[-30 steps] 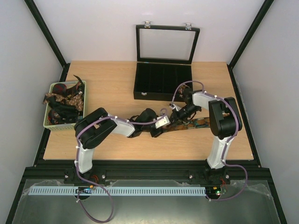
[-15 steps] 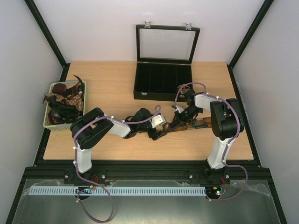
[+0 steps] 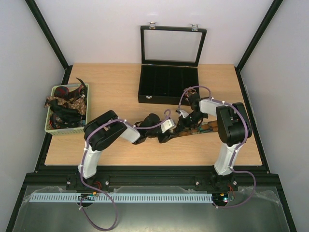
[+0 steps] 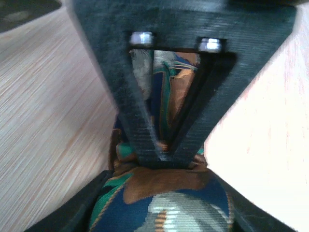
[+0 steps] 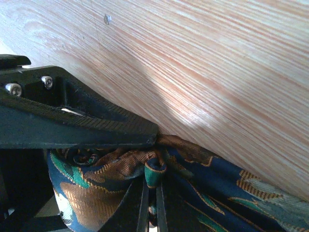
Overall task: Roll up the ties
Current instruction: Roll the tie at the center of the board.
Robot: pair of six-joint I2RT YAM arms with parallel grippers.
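Note:
One tie (image 3: 203, 128), dark blue with brown, green and grey pattern, lies on the table in front of the box, partly rolled at its left end. My left gripper (image 3: 168, 135) has its fingers on either side of the rolled end (image 4: 164, 203) and is closed on it. My right gripper (image 3: 184, 126) is shut on a small green-edged fold of the tie (image 5: 155, 173) right beside the roll; its fingers (image 4: 145, 140) meet in a V just beyond the roll. The left gripper's finger (image 5: 77, 128) lies against the cloth. Several more ties (image 3: 65, 104) fill the basket.
A pale green basket (image 3: 50, 126) stands at the table's left edge. A black compartmented box (image 3: 168, 84) with its glass lid (image 3: 171, 46) raised stands at the back centre. The tie's flat tail runs right toward the right arm's base.
Both grippers stay on the tie. The left arm's elbow has shifted right. The right gripper has edged a little left.

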